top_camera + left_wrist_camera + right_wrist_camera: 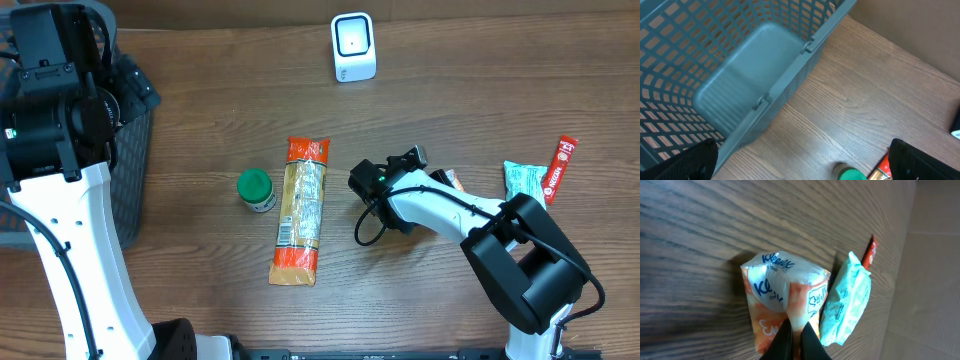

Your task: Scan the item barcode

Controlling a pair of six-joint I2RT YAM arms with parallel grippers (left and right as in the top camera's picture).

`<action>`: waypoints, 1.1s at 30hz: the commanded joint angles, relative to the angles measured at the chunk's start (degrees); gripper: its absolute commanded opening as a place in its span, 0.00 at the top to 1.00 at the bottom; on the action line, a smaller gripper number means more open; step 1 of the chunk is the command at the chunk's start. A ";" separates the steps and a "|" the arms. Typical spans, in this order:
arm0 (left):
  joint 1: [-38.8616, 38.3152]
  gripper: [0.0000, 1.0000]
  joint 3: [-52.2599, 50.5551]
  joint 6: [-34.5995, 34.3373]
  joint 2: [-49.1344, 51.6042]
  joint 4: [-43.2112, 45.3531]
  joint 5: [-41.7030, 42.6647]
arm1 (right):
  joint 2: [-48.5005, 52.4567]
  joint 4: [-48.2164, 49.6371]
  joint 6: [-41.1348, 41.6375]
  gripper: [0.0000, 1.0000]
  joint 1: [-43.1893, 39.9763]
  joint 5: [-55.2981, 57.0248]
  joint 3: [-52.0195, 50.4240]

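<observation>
Since the right tool (795, 342) has its fingers pressed together, tips at the near edge of the tissue pack (785, 295), this looks like the pick-up step. Can't tell if wrapper film is actually pinched between them.

The pack is the likely item to scan. It lies on the counter (200, 90), right of the pasta bag (300, 210), mostly under the right arm in the overhead view. Printed face is up and no barcode is visible, so it probably needs turning before the scanner can read it.

Further right of the pasta bag is a teal packet (847, 305), just beside the pack and maybe touching. A red stick sachet (870, 250) lies just past that. Both crowd the pack and could get dragged along.

A green-lidded jar (256, 190) stands upright just left of the pasta bag.

Far left of the pasta bag is a grey mesh basket (740, 95). Nothing shows inside it in the left wrist view, so it's probably the drop bin for scanned items. The left tool (800, 167) has its fingers wide apart, holds nothing, and is parked above the basket rim, out of the way.

The scanner (353, 47) stands upright beyond the pasta bag, toward the far edge and well apart from the pack. Task barely begun.
</observation>
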 commanded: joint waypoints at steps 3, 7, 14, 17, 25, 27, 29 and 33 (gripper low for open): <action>0.24 0.00 0.61 0.50 0.39 0.04 -0.72 | 0.31 0.17 -0.17 0.94 -0.07 -0.57 -0.37; 0.24 0.00 0.61 0.50 0.39 0.02 -0.72 | 0.31 0.20 -0.15 0.80 -0.07 -0.59 -0.37; 0.24 0.01 0.61 0.50 0.39 0.04 -0.72 | 0.31 0.87 -0.15 0.75 -0.07 -3.78 -0.37; 0.24 0.00 0.61 0.50 0.39 0.04 -0.72 | 0.31 2.16 -0.13 0.72 -0.09 -6.69 -0.35; 0.24 0.00 0.61 0.50 0.39 0.04 -0.72 | -1.79 1.49 1.53 0.73 -3.52 -13.18 2.82; 0.24 0.00 0.61 0.50 0.39 0.04 -0.72 | -2.73 1.88 1.29 0.73 -5.49 -16.74 3.45; 0.24 0.00 0.61 0.50 0.39 0.04 -0.72 | -3.41 2.89 0.15 0.73 -8.24 -20.92 3.48; 0.24 0.00 0.61 0.50 0.39 0.04 -0.72 | -3.39 3.45 -4.20 0.73 -14.05 -31.12 3.45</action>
